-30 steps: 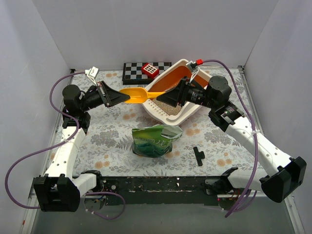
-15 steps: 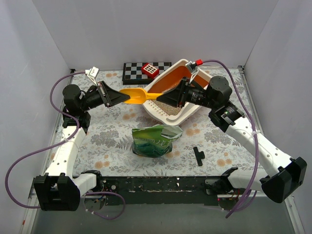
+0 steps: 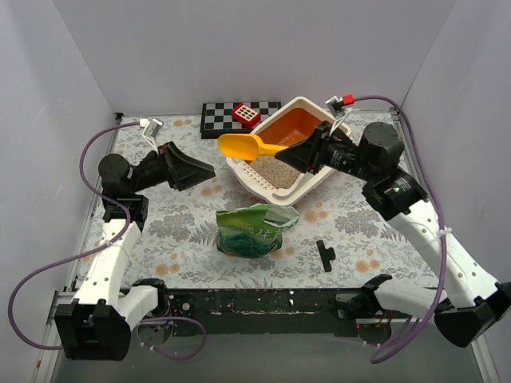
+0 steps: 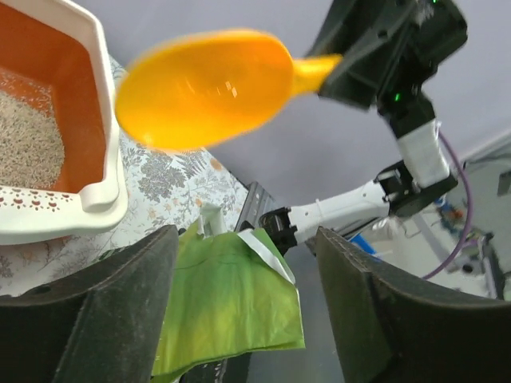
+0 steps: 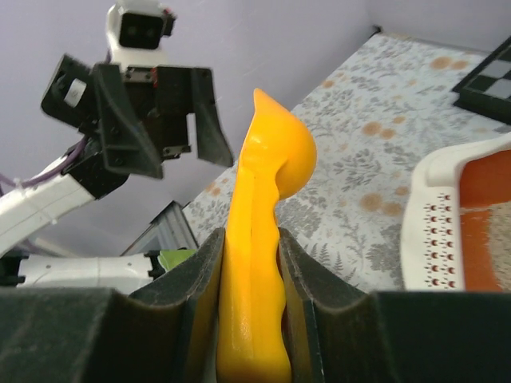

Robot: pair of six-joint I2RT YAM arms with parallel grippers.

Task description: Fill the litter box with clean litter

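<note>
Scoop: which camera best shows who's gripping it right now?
Right wrist: the scoop handle sits clamped in the right gripper. Top external shows it small, by the litter box. Left wrist shows its blurred bowl and part of the handle, past the open left gripper.

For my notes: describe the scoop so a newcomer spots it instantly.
Find the cream-rimmed litter box. The scoop hangs by its left corner, handle clamped in the right gripper. It is the only spoon-shaped thing, yellower than the box's orange walls.
</note>
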